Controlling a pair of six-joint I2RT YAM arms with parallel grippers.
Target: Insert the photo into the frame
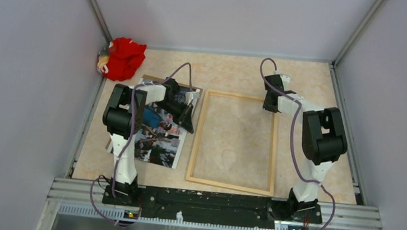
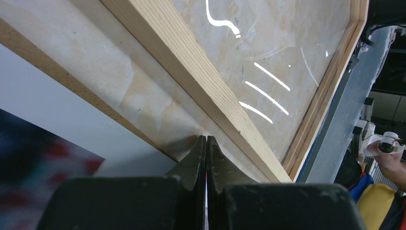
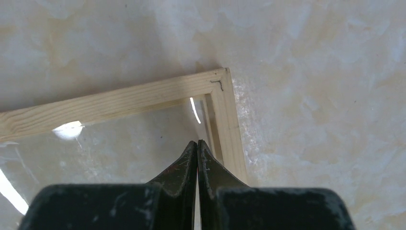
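The light-wood frame (image 1: 196,142) lies flat mid-table, its clear pane showing glare. Left of it lies the photo (image 1: 156,138), picture side up, on a brown backing board (image 1: 154,80). My left gripper (image 1: 189,126) is shut and empty, its tip low over the bare strip between the photo's right edge and the frame's left rail. In the left wrist view the gripper (image 2: 206,139) points at that rail (image 2: 206,81), with the photo's white border (image 2: 52,115) to the left. My right gripper (image 1: 269,105) is shut, holding nothing, and hovers just inside the frame's far right corner (image 3: 218,84).
A red cloth toy (image 1: 122,57) sits in the far left corner. Grey walls close in the table on three sides, and a metal rail (image 1: 215,201) with both arm bases runs along the near edge.
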